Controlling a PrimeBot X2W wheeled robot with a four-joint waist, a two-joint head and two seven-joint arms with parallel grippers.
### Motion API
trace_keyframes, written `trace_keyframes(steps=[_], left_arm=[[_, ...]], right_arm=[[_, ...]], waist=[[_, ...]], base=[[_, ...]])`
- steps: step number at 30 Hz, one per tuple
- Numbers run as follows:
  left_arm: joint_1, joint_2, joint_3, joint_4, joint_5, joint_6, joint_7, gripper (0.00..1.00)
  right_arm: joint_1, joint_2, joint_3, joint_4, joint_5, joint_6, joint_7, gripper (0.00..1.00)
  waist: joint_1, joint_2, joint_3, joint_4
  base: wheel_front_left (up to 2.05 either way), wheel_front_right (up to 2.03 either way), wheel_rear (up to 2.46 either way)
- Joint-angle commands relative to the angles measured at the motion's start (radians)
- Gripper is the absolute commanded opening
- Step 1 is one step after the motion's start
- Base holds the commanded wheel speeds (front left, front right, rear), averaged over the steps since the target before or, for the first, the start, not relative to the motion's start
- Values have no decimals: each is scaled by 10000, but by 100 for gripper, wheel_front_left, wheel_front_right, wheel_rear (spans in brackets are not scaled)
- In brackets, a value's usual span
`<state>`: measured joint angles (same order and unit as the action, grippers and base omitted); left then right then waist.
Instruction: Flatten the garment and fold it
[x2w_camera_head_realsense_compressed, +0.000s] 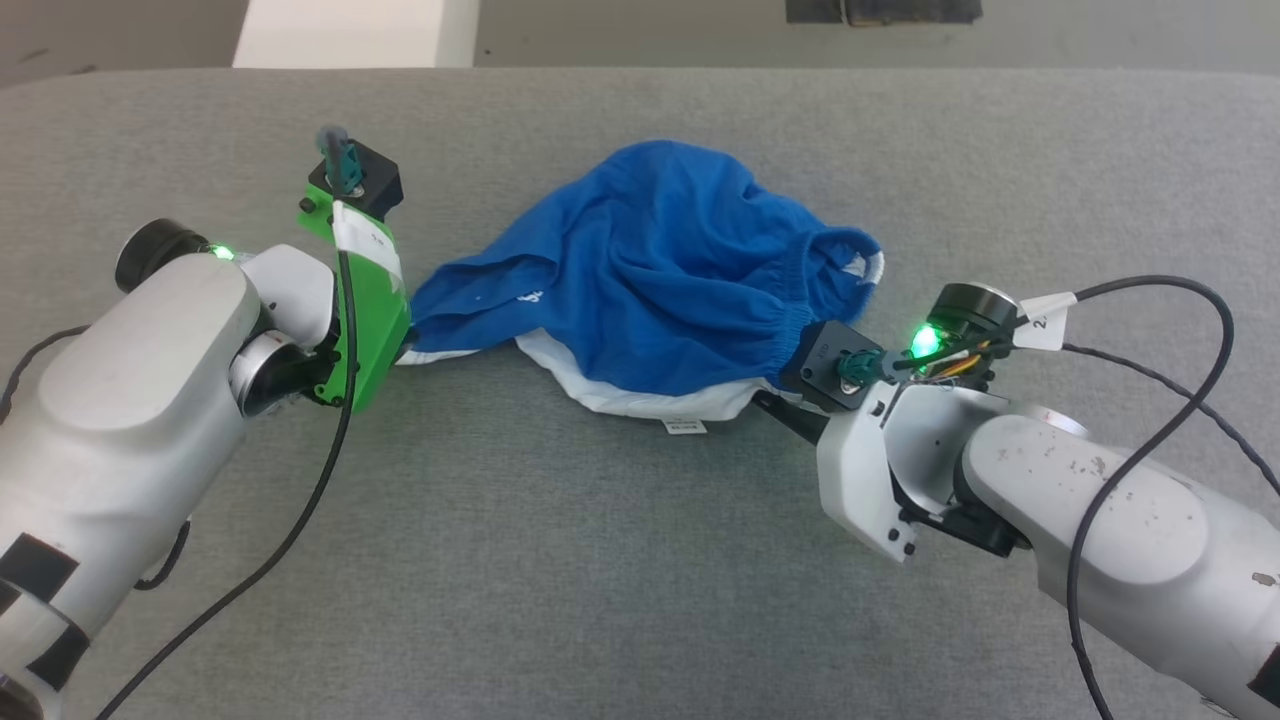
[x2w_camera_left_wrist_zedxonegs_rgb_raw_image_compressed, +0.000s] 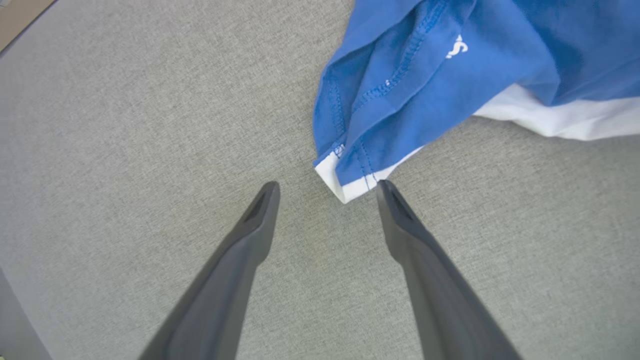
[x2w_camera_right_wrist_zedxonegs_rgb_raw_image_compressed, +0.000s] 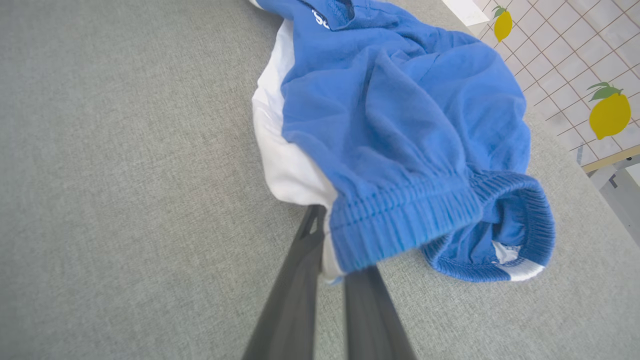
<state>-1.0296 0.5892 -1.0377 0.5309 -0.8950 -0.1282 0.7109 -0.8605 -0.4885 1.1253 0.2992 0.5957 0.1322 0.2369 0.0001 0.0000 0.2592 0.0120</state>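
Note:
The bright blue shorts (x2w_camera_head_realsense_compressed: 660, 270) lie crumpled mid-table, white panel (x2w_camera_head_realsense_compressed: 640, 395) and small label (x2w_camera_head_realsense_compressed: 683, 427) along the near edge. My left gripper (x2w_camera_head_realsense_compressed: 405, 350) sits at the shorts' left end. In the left wrist view it (x2w_camera_left_wrist_zedxonegs_rgb_raw_image_compressed: 327, 187) is open, and the white-trimmed leg hem corner (x2w_camera_left_wrist_zedxonegs_rgb_raw_image_compressed: 350, 175) lies just at the gap between the fingertips, untouched. My right gripper (x2w_camera_head_realsense_compressed: 778, 402) is at the right end. In the right wrist view it (x2w_camera_right_wrist_zedxonegs_rgb_raw_image_compressed: 332, 242) is shut on the gathered elastic waistband (x2w_camera_right_wrist_zedxonegs_rgb_raw_image_compressed: 400, 225), which drapes over the fingers. A scrap of white print (x2w_camera_left_wrist_zedxonegs_rgb_raw_image_compressed: 457, 47) shows.
The grey fabric table (x2w_camera_head_realsense_compressed: 600, 560) stretches wide, with bare room in front of and behind the shorts. Its far edge (x2w_camera_head_realsense_compressed: 640, 68) runs along the top. Black cables (x2w_camera_head_realsense_compressed: 1180, 300) loop near my right arm. A lemon-patterned wall (x2w_camera_right_wrist_zedxonegs_rgb_raw_image_compressed: 590, 75) stands beyond the table.

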Motion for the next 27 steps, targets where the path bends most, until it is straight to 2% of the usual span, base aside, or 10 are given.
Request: trace_keyframes(steps=[1, 12, 14, 20, 24, 27], left_arm=[[-240, -9, -174, 159, -144, -24, 65, 100], [-653, 9, -1859, 1285, -749, -24, 267, 100], [-618, 50, -2009, 1372, -929, -24, 372, 0], [-509, 136, -2280, 857, -1571, -24, -169, 0], [-204, 386, -2311, 211, -1954, -25, -1347, 0], [227, 713, -2073, -365, -2678, -25, -2479, 0]], right_arm=[[-183, 75, 17, -9, -102, -15, -82, 0], [-515, 341, 130, 145, -173, -15, -344, 0], [-516, 342, 149, 175, -178, -15, -386, 0], [-267, 295, 143, 334, -98, -15, -661, 0], [114, 288, -49, 377, -121, -15, -1200, 0], [553, 169, -333, 298, -110, -15, -1658, 0]], waist=[[-1, 0, 292, -284], [-1, 0, 828, -816], [-1, 0, 836, -842], [-1, 0, 431, -648], [-1, 0, -76, -500], [-1, 0, -542, -371]], base=[[0, 0, 0], [0, 0, 0], [0, 0, 0], [0, 0, 0], [0, 0, 0], [0, 0, 0]])
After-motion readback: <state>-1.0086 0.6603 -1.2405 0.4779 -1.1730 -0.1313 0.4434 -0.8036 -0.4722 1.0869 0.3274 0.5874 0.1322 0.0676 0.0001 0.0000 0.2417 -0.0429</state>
